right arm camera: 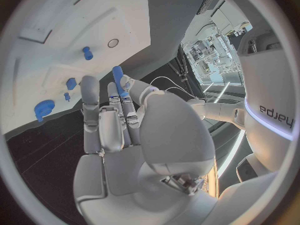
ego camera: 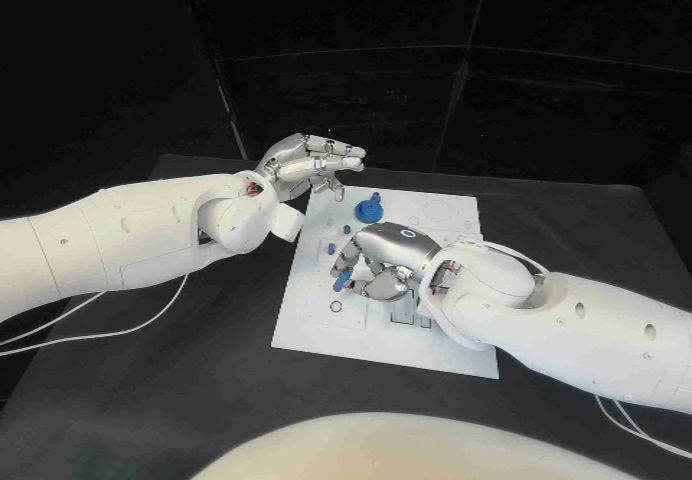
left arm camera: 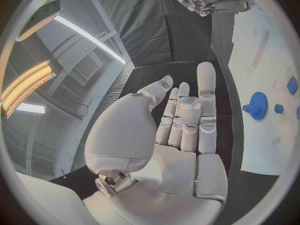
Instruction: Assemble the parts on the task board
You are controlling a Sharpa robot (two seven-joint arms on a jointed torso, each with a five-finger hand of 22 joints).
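Note:
The white task board (ego camera: 447, 335) lies in the middle of the black table. My right hand (ego camera: 378, 262) hovers over the board's left middle and pinches a slim blue peg (right arm camera: 117, 79) between thumb and fingers; its tip pokes out below the hand (ego camera: 339, 281). A blue gear-like part (ego camera: 371, 210) stands near the board's far edge, with a small blue piece (ego camera: 329, 243) closer to me. My left hand (ego camera: 310, 160) is raised over the board's far left corner and holds nothing, its fingers (left arm camera: 206, 92) stretched out. The left wrist view shows the gear (left arm camera: 257, 105).
Rectangular slots (ego camera: 408, 318) are cut in the board's near half, and round outlines (ego camera: 437, 212) mark its far right corner. A white cable (ego camera: 116, 325) trails on the table at the left. More small blue parts (right arm camera: 88, 52) stand on the board (right arm camera: 56, 30).

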